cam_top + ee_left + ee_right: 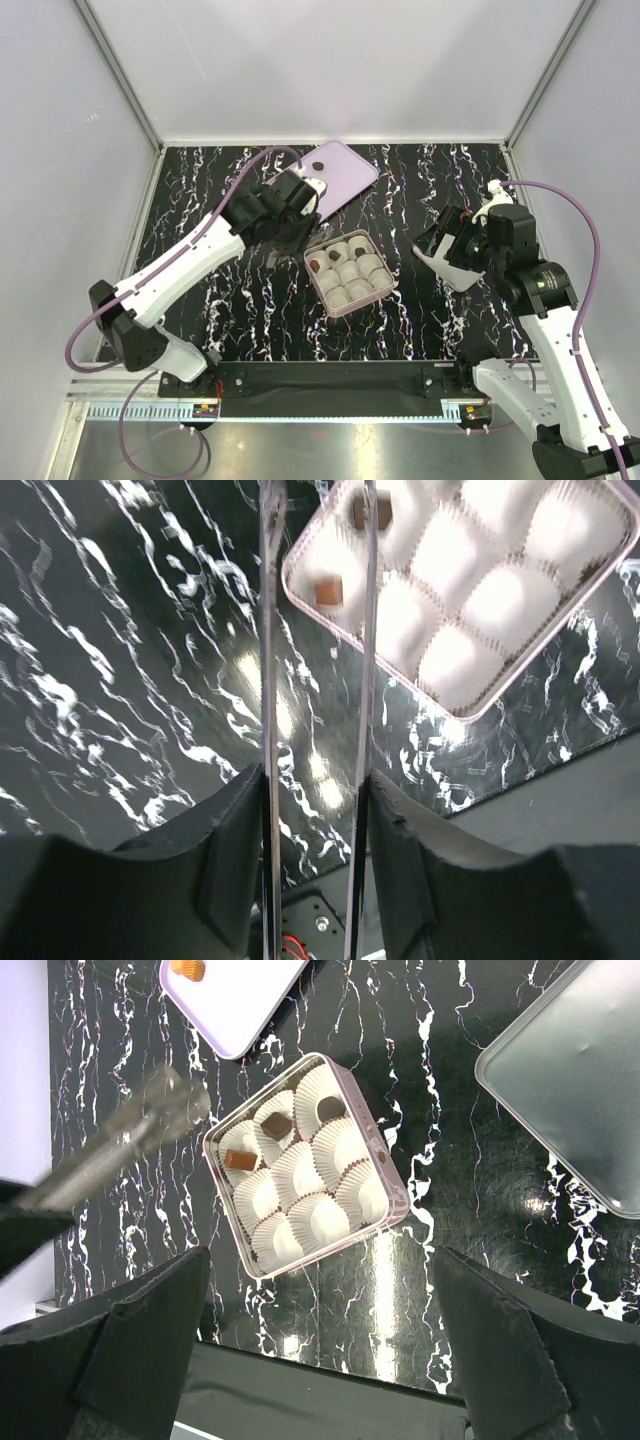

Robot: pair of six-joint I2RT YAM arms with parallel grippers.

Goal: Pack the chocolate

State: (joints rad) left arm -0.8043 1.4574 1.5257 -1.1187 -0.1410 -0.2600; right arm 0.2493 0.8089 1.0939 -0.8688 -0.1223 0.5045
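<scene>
White walls close in a black, white-veined table [200, 200], and from where I stand the work sits in the middle of it: a square box [391, 284] lined with white cups [300, 1170], nine in all. The chocolate [275, 1125] is split between two places. Three pieces sit in cups at one corner of the box, and one more lies on the pink lid [350, 175] just behind it, which seems to serve as a holding plate.

The left gripper [313, 800] has its jaws clamped on a long pair of tweezers [268, 680], probably because the pieces are too small for the jaws themselves. The blades reach to the filled corner of the box. They stand parted, and I cannot tell whether anything is pinched at the tips.

The right gripper [318, 1260] hangs off to the side with its jaws spread wide and nothing between them, near a grey tray [580, 1080]. It looks parked to keep out of the way. Most cups are unfilled, so I judge the packing to be barely begun.
</scene>
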